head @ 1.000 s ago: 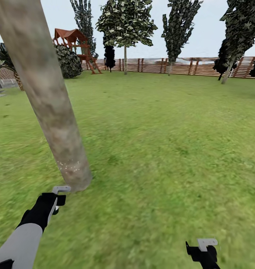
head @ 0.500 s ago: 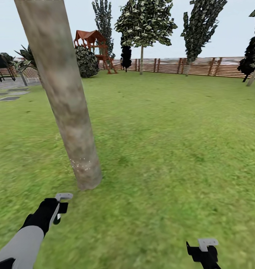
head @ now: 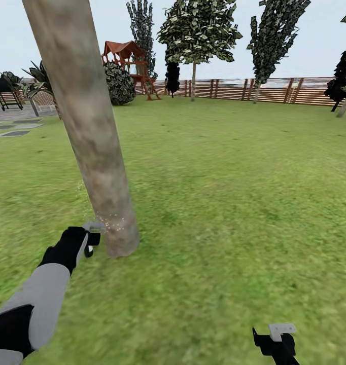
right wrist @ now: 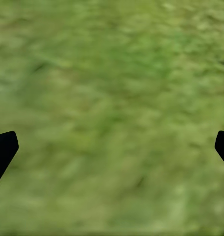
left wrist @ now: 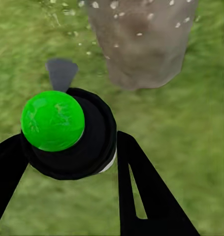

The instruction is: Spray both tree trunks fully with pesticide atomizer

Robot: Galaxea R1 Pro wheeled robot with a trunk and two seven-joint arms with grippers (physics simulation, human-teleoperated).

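Observation:
A thick, mottled grey-beige tree trunk (head: 92, 132) leans up from the grass at the left. My left gripper (head: 92, 237) hovers just beside its base, shut on the pesticide atomizer (head: 94, 227). In the left wrist view the atomizer (left wrist: 55, 120) is a round black body with a bright green top and a grey nozzle, held between my left gripper's (left wrist: 67, 137) black fingers and aimed at the trunk's foot (left wrist: 141, 44). White specks dot the bark there. My right gripper (head: 277, 342) hangs low at the right, open over bare grass (right wrist: 112, 118).
Lawn (head: 234, 192) stretches to a brown slatted fence (head: 274, 90) with several trees along it. A red-roofed play tower (head: 127, 63) and a round bush (head: 117, 83) stand at the back left. Grey paving stones (head: 13, 133) and palms lie far left.
The head view swung, shifting the whole scene rightward. My left arm has lifted the atomizer up and closer to the trunk's base, and white specks now float around the nozzle. The right gripper stayed put.

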